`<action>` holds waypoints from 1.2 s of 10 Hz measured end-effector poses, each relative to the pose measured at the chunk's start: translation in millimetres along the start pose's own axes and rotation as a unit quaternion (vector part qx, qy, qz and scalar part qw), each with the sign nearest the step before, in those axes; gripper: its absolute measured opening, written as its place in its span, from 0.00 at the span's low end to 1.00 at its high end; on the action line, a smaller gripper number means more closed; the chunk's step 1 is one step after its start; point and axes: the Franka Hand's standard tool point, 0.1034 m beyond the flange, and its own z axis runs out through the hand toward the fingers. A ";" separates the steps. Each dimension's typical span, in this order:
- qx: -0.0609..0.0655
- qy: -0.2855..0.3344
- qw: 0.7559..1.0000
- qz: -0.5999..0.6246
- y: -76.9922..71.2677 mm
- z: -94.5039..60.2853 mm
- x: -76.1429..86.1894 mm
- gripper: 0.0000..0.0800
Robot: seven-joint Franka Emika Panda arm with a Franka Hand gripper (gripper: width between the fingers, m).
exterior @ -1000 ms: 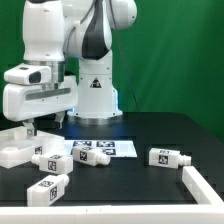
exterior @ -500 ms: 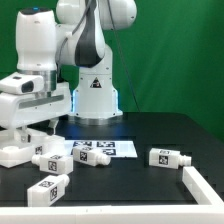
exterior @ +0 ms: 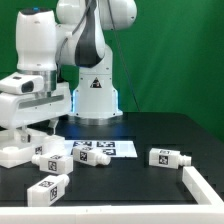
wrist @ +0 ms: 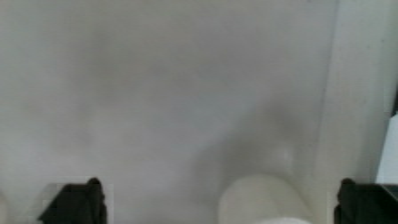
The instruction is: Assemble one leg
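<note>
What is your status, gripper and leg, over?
Gripper open, empty, above the white panel. No leg held; nearest leg lies beside the panel. Nothing seen blocking.

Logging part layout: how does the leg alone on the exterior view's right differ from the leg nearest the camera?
The right leg lies alone; the nearest leg has other legs close by. The right leg lies nearly straight across the view; the nearest leg is slanted. Both are white, tagged, lying on the table.

A black counter (exterior: 150,128) lies before a green backdrop (exterior: 175,50). The marker board (exterior: 108,146) rests flat on it (tags up); a white rail (exterior: 203,186) edges the exterior view's lower right.
</note>
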 end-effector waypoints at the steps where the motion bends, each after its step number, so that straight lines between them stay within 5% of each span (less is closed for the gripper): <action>1: 0.000 0.000 1.000 0.000 0.0 0.0 0.0 0.81; 5: 0.000 0.000 1.000 0.000 0.2 -0.1 0.3 0.81; 7: 0.037 -0.015 0.999 0.016 -8.5 -3.5 11.5 0.81; 12: 0.053 -0.023 0.998 0.022 -17.9 0.7 12.7 0.81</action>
